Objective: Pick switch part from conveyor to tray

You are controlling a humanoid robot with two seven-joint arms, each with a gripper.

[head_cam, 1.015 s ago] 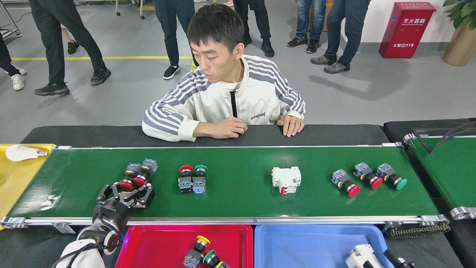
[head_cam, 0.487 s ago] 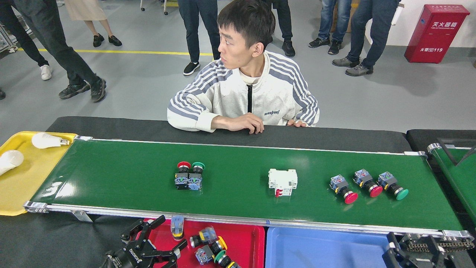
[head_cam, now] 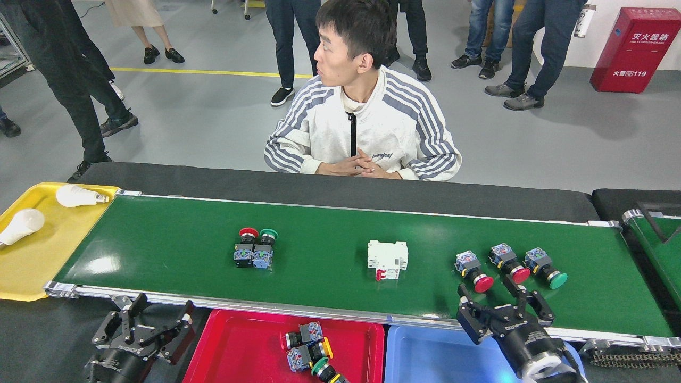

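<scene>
The conveyor [head_cam: 330,234] runs across the head view. On it stand a pair of switch parts [head_cam: 255,248] with red and green caps, a white breaker [head_cam: 387,259], and three push-button switch parts [head_cam: 472,271], [head_cam: 509,263], [head_cam: 545,267] at the right. The red tray [head_cam: 234,346] below the near rail holds three switch parts [head_cam: 309,351]. My left gripper [head_cam: 159,319] is open and empty, left of the red tray. My right gripper [head_cam: 503,300] is open over the belt's near edge, just in front of the three push buttons.
A blue tray [head_cam: 425,356] sits right of the red one. A yellow tray [head_cam: 37,266] with two bulbs lies at the far left. A person's clasped hands [head_cam: 362,165] rest behind the belt. A second green belt [head_cam: 659,239] starts at the right.
My left gripper carried red-capped switch parts from the belt to the red tray, let go and drew back left, empty. My right gripper came up to the three push buttons. The view shifted.
</scene>
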